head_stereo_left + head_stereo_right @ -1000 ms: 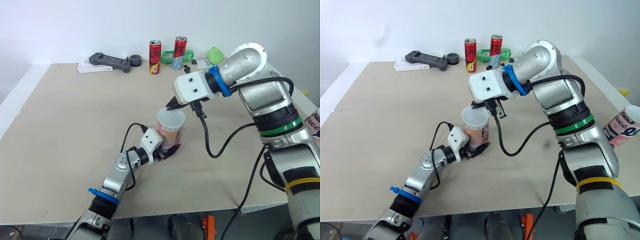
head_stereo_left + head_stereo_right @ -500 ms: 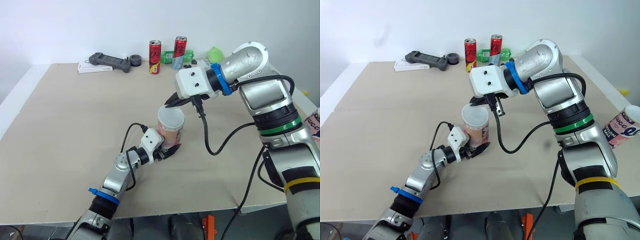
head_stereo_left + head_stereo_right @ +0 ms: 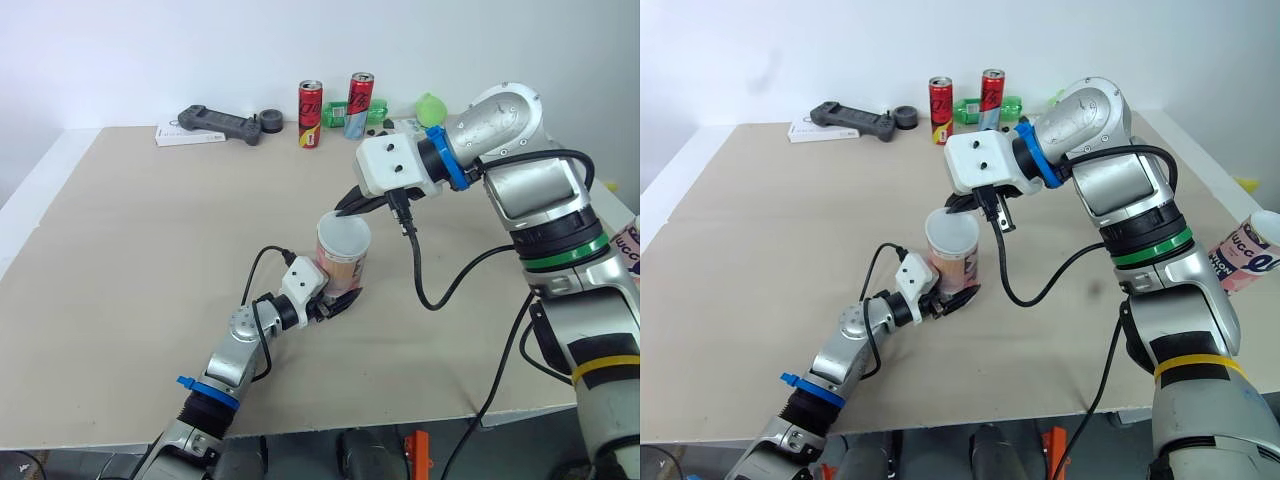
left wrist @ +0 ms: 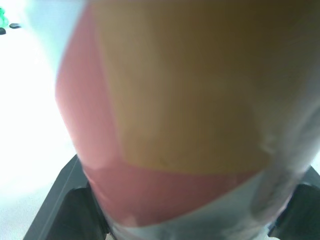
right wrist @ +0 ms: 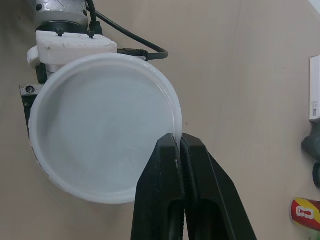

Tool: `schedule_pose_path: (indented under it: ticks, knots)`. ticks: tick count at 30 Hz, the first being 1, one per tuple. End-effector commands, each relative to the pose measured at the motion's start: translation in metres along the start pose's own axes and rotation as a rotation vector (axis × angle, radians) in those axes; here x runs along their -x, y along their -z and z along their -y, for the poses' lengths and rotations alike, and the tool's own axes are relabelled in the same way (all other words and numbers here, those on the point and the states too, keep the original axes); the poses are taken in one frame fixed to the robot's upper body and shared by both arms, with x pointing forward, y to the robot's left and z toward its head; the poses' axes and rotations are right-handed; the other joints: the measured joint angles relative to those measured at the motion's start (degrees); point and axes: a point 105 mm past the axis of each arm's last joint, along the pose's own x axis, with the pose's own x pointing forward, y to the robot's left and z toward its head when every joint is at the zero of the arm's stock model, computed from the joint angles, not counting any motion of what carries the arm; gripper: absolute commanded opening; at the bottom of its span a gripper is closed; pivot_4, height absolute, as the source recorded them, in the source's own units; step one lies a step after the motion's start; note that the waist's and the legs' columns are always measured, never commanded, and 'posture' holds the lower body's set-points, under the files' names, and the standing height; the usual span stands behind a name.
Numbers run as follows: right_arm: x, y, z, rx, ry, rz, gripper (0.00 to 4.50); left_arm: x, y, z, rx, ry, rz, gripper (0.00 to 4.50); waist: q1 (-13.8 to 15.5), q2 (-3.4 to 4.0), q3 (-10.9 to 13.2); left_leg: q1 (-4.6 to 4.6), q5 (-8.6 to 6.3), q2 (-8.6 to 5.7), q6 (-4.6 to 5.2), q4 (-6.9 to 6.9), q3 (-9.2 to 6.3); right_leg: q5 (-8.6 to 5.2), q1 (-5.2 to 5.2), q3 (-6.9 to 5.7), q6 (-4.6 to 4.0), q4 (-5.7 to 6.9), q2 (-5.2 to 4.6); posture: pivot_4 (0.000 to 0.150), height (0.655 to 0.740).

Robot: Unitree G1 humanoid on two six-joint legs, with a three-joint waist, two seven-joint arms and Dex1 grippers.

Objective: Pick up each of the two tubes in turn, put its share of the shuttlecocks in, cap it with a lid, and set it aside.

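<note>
Left eye: right hand [image 3: 347,208] is pinched shut on the rim of the lid [image 3: 343,233], which lies across the mouth of the tube [image 3: 343,265]. Versus a second ago the right wrist has swung slightly up and toward the robot's right. The fingertips haven't left the rim and the tube hasn't shifted. I read that as lid placed, seating unconfirmed: capping looks nearly done, release and set-aside still to go. Tube stands about mid-tabletop [image 3: 130,260], long axis vertical, mouth up, with the left hand [image 3: 338,300] clamped on its lower part. Right eye: same layout, plus what looks like a second tube [image 3: 1246,257], tilted, by the tabletop's right edge, well apart. Left wrist: tube wall right up against the camera, black fingers [image 4: 75,210] either side, pressed to the wall. Right wrist: looking down onto the lid full-face, so the tube's axis runs along the line of sight. Fingers [image 5: 167,165] are pressed together with just the rim between them. Can't tell if the lid is snapped down all round.
</note>
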Motion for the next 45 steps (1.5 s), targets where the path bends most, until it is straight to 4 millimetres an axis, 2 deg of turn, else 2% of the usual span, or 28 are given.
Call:
schedule_pose_path:
  ticks: [1,4,6,9,14,15,21,22,24,27,28,30,32,45]
  knots:
    - [0.009,-0.002,0.002,0.032,0.023,-0.014,0.05,0.003,0.018,0.004,0.029,0.001,-0.065,3.19,0.0,0.0,0.0,0.0,0.0,0.0,0.0,0.0,0.0,0.0,0.0,0.0,0.0,0.0,0.0,0.15,0.74]
    - [0.009,-0.003,0.003,0.043,0.031,-0.012,0.05,0.003,0.017,0.004,0.028,0.0,-0.065,3.19,0.0,0.0,0.0,0.0,0.0,0.0,0.0,0.0,0.0,0.0,0.0,0.0,0.0,0.0,0.0,0.15,0.74]
    - [0.009,-0.003,0.004,0.049,0.037,-0.012,0.59,0.003,0.017,0.004,0.028,0.001,-0.065,3.19,0.0,0.0,0.0,0.0,0.0,0.0,0.0,0.0,0.0,0.0,0.0,0.0,0.0,0.0,0.0,0.15,0.74]
    - [0.01,-0.004,0.006,0.057,0.052,-0.009,1.79,0.003,0.017,0.004,0.028,0.002,-0.063,3.19,0.0,0.0,0.0,0.0,0.0,0.0,0.0,0.0,0.0,0.0,-0.01,0.0,0.0,0.0,0.0,0.15,0.74]
    - [0.014,-0.009,0.013,0.076,0.094,0.005,4.23,0.002,0.016,0.003,0.025,0.003,-0.061,3.19,0.0,0.0,0.0,0.01,0.0,0.0,0.0,0.0,0.0,0.0,0.0,0.0,0.0,0.0,0.0,0.15,0.74]
    - [0.017,-0.013,0.017,0.081,0.109,0.014,4.38,0.001,0.016,0.002,0.024,0.003,-0.06,3.19,0.0,0.0,0.0,0.01,0.0,0.0,0.0,0.0,0.0,0.0,0.0,0.0,0.0,0.0,0.0,0.15,0.74]
    - [0.032,-0.028,0.03,0.084,0.179,0.078,4.38,0.001,0.015,0.002,0.023,0.004,-0.056,3.19,0.0,0.0,0.0,0.0,0.0,0.0,0.0,-0.02,0.0,0.0,-0.02,0.0,-0.01,0.0,0.0,0.15,0.74]
    - [0.033,-0.03,0.031,0.079,0.185,0.09,4.16,0.001,0.015,0.002,0.023,0.004,-0.056,3.19,0.0,0.0,0.0,0.0,0.0,0.0,0.0,-0.03,0.0,0.0,-0.02,0.0,-0.01,0.0,0.0,0.15,0.74]
    - [0.038,-0.035,0.03,0.055,0.18,0.137,3.6,0.0,0.015,0.003,0.024,0.007,-0.056,3.19,0.0,0.0,0.0,0.0,0.0,0.0,0.0,-0.03,0.0,-0.01,-0.02,0.0,-0.02,0.0,0.0,0.15,0.74]
    - [0.039,-0.039,0.022,0.01,0.13,0.194,2.17,0.0,0.016,0.005,0.027,0.012,-0.056,3.19,0.0,-0.01,0.0,0.0,0.0,0.0,0.0,-0.03,0.0,-0.01,-0.01,0.0,-0.02,0.0,0.0,0.15,0.74]
    - [0.036,-0.038,0.016,-0.007,0.102,0.205,1.66,0.0,0.016,0.006,0.028,0.013,-0.057,3.19,0.0,-0.01,0.0,0.0,0.0,0.0,0.0,-0.03,0.0,-0.01,-0.01,0.0,-0.02,0.0,0.0,0.15,0.74]
    - [0.028,-0.035,0.007,-0.032,0.064,0.21,1.0,0.001,0.017,0.006,0.029,0.013,-0.058,3.19,0.0,-0.01,0.0,0.0,0.0,0.0,0.0,-0.03,-0.02,-0.01,0.0,-0.01,-0.02,0.0,0.01,0.15,0.74]
    - [0.021,-0.03,0.001,-0.051,0.039,0.2,0.06,0.0,0.017,0.006,0.03,0.013,-0.058,3.19,0.0,-0.01,0.0,0.0,0.0,0.0,0.0,-0.02,-0.02,-0.02,0.01,-0.01,-0.03,0.0,0.0,0.15,0.74]
    - [-0.014,-0.01,-0.025,-0.121,-0.067,0.164,0.06,0.0,0.017,0.006,0.031,0.01,-0.057,3.19,0.0,-0.01,0.0,0.0,0.0,0.0,0.0,-0.02,-0.01,-0.01,0.0,-0.01,-0.01,0.0,0.01,0.15,0.74]
